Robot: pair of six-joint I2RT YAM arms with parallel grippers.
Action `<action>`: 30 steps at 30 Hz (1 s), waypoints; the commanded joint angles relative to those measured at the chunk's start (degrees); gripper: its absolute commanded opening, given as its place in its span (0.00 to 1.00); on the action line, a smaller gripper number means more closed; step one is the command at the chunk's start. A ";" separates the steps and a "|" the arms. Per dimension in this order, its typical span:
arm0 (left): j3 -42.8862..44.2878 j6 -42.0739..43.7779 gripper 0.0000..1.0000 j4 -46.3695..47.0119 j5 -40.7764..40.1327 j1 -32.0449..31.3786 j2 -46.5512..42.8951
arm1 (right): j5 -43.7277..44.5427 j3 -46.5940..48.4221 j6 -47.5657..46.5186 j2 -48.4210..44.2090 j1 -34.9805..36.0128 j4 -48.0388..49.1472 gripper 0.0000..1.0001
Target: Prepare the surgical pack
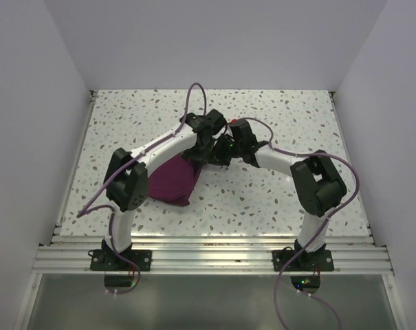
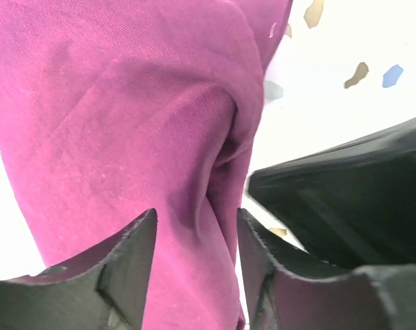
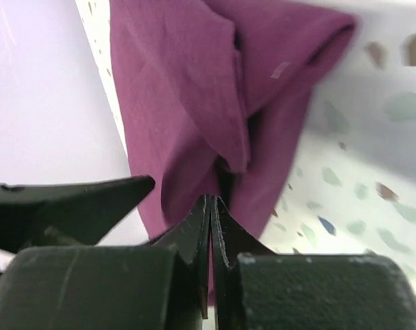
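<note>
The surgical pack shows as a dark purple cloth bundle (image 1: 172, 182) lying on the speckled table (image 1: 276, 117), left of centre. Tray, gauze, packets and instruments are hidden. My left gripper (image 1: 202, 150) hangs over the bundle's far right corner. In the left wrist view it (image 2: 196, 216) is open, with a fold of the cloth (image 2: 125, 103) between its fingers. My right gripper (image 1: 225, 148) is close beside it. In the right wrist view it (image 3: 211, 199) is shut, its tips empty in front of the cloth (image 3: 180, 82).
The two wrists nearly touch; the right gripper's black body (image 2: 345, 199) fills the right of the left wrist view. White walls (image 1: 29, 103) enclose the table on three sides. An aluminium rail (image 1: 208, 258) runs along the near edge.
</note>
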 commanded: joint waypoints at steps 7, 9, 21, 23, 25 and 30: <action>0.05 0.96 0.58 1.30 0.65 -1.26 -1.24 | 1.13 -4.21 -2.64 -7.24 -4.50 -1.32 0.00; -0.39 1.05 0.59 1.65 0.03 -1.35 -0.28 | 0.43 -5.17 -1.41 -6.80 -4.50 0.70 0.00; -3.29 3.51 0.52 3.93 -2.78 0.32 1.66 | -0.02 -2.28 -0.35 -4.34 -1.78 1.49 0.00; -3.20 3.86 0.39 4.37 -2.35 0.93 1.31 | -0.11 -2.01 -0.26 -3.99 -1.08 1.58 0.00; -3.03 4.12 0.25 4.64 -2.26 1.29 0.70 | -0.11 -1.84 -0.17 -3.38 -0.47 1.50 0.00; -3.11 4.03 0.00 4.55 -1.64 1.73 -0.98 | -0.72 -1.05 0.36 -1.88 0.42 2.81 0.00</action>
